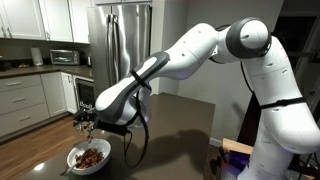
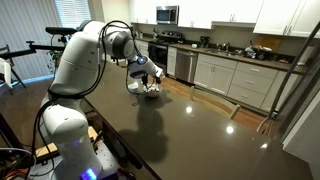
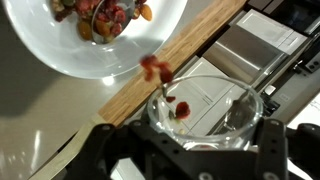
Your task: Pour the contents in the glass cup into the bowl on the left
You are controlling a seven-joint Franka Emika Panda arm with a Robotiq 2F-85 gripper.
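My gripper [image 3: 190, 150] is shut on the glass cup [image 3: 215, 118], a small clear glass held tipped above the table edge. A few reddish-brown bits [image 3: 182, 108] still cling inside the glass, and some [image 3: 155, 68] are in the air at its rim, between glass and bowl. The white bowl [image 3: 75, 50] lies just beyond the rim at the upper left, holding reddish bits and a utensil. In an exterior view the bowl [image 1: 88, 157] sits on the table corner with my gripper [image 1: 88, 122] right above it. It also shows small in an exterior view [image 2: 150, 90].
The dark table [image 2: 190, 130] has a plain edge. Kitchen cabinets [image 1: 25, 100], an oven and a steel fridge [image 1: 125, 40] stand beyond. My own arm stands at the table's side.
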